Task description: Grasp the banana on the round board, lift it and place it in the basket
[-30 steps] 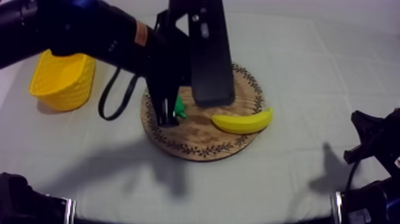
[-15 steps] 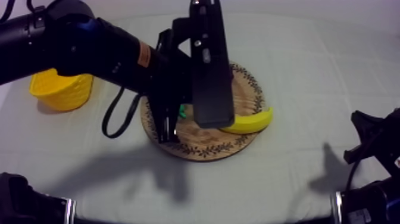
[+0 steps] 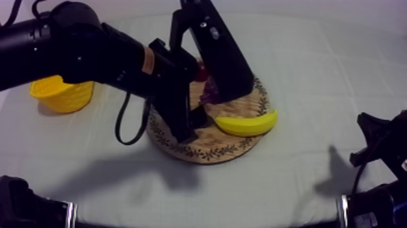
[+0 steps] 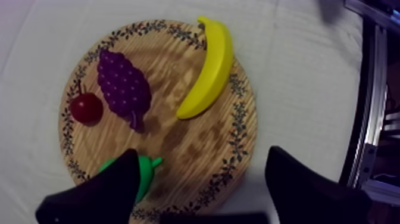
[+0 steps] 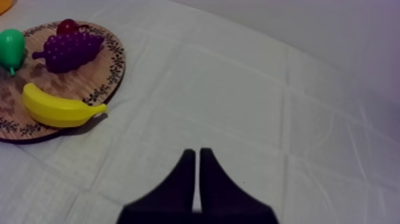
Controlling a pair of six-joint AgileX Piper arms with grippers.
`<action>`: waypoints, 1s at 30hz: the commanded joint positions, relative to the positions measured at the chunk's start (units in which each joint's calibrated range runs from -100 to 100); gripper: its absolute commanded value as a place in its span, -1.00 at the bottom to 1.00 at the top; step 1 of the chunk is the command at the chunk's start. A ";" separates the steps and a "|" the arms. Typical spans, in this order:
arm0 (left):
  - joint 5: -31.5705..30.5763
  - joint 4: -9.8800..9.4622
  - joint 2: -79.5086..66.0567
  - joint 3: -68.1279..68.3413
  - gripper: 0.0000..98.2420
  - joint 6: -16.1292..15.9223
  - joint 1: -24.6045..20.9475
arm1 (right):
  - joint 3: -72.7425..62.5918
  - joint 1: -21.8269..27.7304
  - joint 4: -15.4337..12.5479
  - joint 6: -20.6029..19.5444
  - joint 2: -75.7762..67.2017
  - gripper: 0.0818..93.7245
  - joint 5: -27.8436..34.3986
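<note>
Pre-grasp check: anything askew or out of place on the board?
Only the banana: it lies at the rim of the wooden board, one tip past the edge. The grapes, pear, small red fruit sit inside.

- The left arm (image 3: 91, 51) now reaches farther across the wooden board (image 3: 206, 148), and its wrist leans to the right.
- The left gripper (image 3: 194, 126) stands closer to the banana (image 3: 247, 124).
- The banana, half covered a moment ago, is uncovered again.
- The bunch of grapes (image 3: 210, 92) and the small red fruit (image 3: 200, 71) come out from under the arm.
- The arm now covers more of the yellow basket (image 3: 60, 97).
</note>
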 commanded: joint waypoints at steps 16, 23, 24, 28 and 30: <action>0.86 1.83 9.73 -4.56 0.45 -0.17 0.48 | -0.03 0.01 -0.02 -0.02 -0.04 -0.99 0.03; 5.27 2.09 18.45 -11.32 0.45 0.14 0.92 | -0.03 0.01 -0.02 -0.02 -0.04 -0.99 0.03; 6.12 2.08 19.75 -12.63 0.45 0.22 1.02 | -0.03 0.01 -0.02 -0.02 -0.04 -0.99 0.03; 9.71 2.10 24.91 -18.93 0.44 0.39 1.25 | -0.03 0.01 -0.02 -0.02 -0.04 -0.99 0.03; 11.98 2.10 27.50 -22.28 0.43 0.46 1.29 | -0.03 0.01 -0.02 -0.02 -0.04 -0.99 0.03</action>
